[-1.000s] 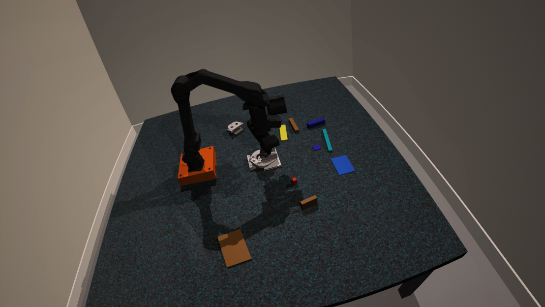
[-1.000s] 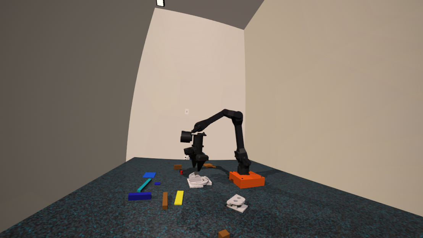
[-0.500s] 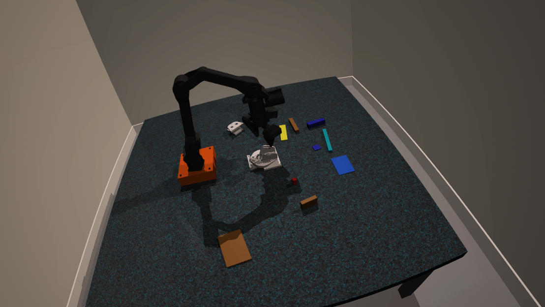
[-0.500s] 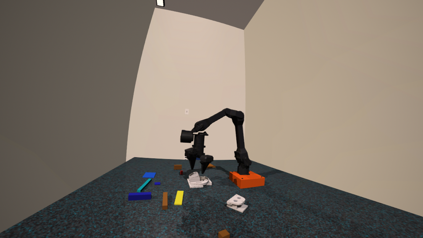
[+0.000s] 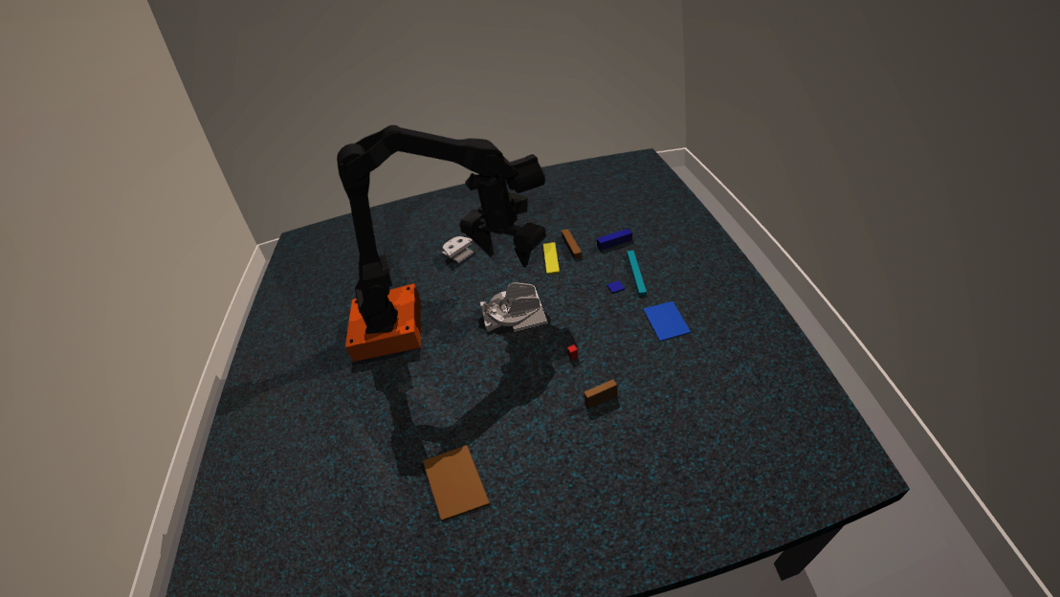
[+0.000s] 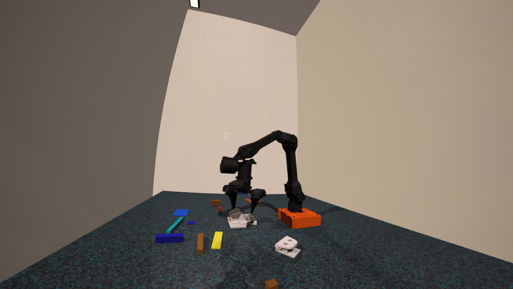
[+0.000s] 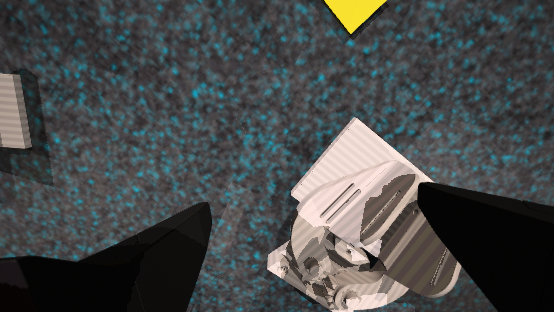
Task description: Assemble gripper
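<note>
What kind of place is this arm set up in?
Probably a bare test room for assembly work: plain walls, a dark speckled tabletop, and an arm on an orange base among scattered coloured blocks.

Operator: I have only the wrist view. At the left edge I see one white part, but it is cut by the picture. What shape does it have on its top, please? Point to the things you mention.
Observer: In the top and exterior views, the white part (image 5: 457, 244) (image 6: 285, 242) (image 7: 11, 110) has a rounded top with two round holes.
Operator: Thank you. I see also only one corner of a yellow block. Does something lie beside it?
Observer: Yes, a brown bar (image 5: 571, 243) (image 6: 199, 244) lies beside the yellow block (image 5: 551, 257) (image 6: 217, 240) (image 7: 352, 12), with a gap between them.
</note>
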You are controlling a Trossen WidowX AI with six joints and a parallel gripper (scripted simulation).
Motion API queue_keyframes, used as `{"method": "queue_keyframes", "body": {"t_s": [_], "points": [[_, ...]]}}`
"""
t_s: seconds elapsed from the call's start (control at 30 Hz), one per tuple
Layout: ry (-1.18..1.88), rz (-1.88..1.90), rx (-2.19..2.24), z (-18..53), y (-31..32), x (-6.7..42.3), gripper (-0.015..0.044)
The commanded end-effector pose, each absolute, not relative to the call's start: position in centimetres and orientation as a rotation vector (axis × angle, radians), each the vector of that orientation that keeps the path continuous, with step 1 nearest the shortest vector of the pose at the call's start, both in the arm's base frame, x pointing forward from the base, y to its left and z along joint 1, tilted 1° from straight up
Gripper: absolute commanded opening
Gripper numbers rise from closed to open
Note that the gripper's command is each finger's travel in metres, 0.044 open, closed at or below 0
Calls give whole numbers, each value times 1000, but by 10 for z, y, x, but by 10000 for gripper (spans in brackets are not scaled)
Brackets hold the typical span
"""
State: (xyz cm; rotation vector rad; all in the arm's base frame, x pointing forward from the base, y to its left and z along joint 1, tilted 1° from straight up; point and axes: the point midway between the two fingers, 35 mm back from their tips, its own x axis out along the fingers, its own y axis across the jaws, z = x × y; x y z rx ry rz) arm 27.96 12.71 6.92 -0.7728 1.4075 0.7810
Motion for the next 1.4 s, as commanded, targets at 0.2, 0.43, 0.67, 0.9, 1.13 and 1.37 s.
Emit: {"method": "queue_keyframes", "body": {"t_s": [0.2, 0.43, 0.67, 0.9, 1.13, 1.37], "points": [[1341, 945, -930, 72, 158, 265, 440], [1288, 1052, -1037, 74, 177, 253, 440], [1229, 1157, -1143, 76, 196, 240, 440], [1164, 1261, -1247, 78, 213, 226, 440], [1091, 1364, -1350, 80, 230, 210, 440], [1012, 1465, -1451, 82, 245, 193, 440]]}}
